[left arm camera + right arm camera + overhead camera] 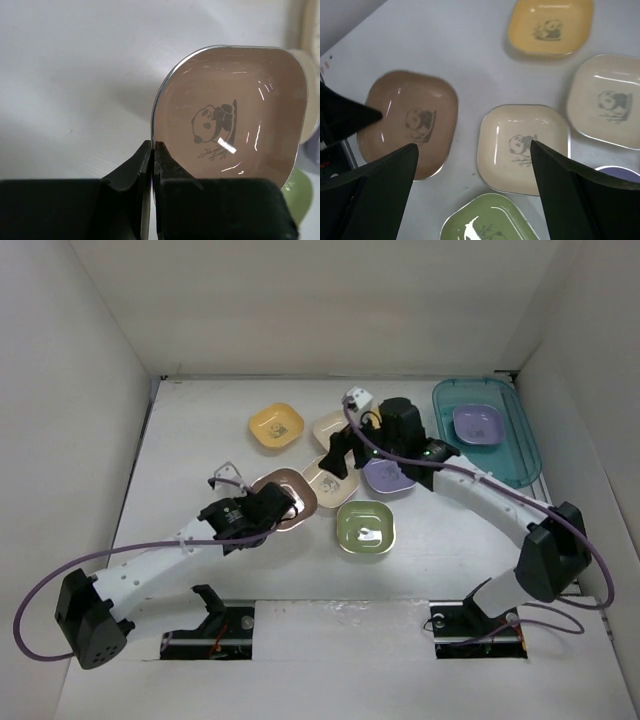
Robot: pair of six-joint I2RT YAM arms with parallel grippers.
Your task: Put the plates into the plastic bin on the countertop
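Left pincer [152,148] clamping brown plate [250,90] rim, panda motif [214,123] legible only from wrists

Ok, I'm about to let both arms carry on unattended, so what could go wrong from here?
The left gripper pinches the brown plate only at its rim, so it may slip or swing on lifting. The teal bin sits far right, beyond the right arm, so carrying the plate across risks the arms colliding. The open right gripper hangs over the cream plate with the green plate close by; a finger might nudge it.
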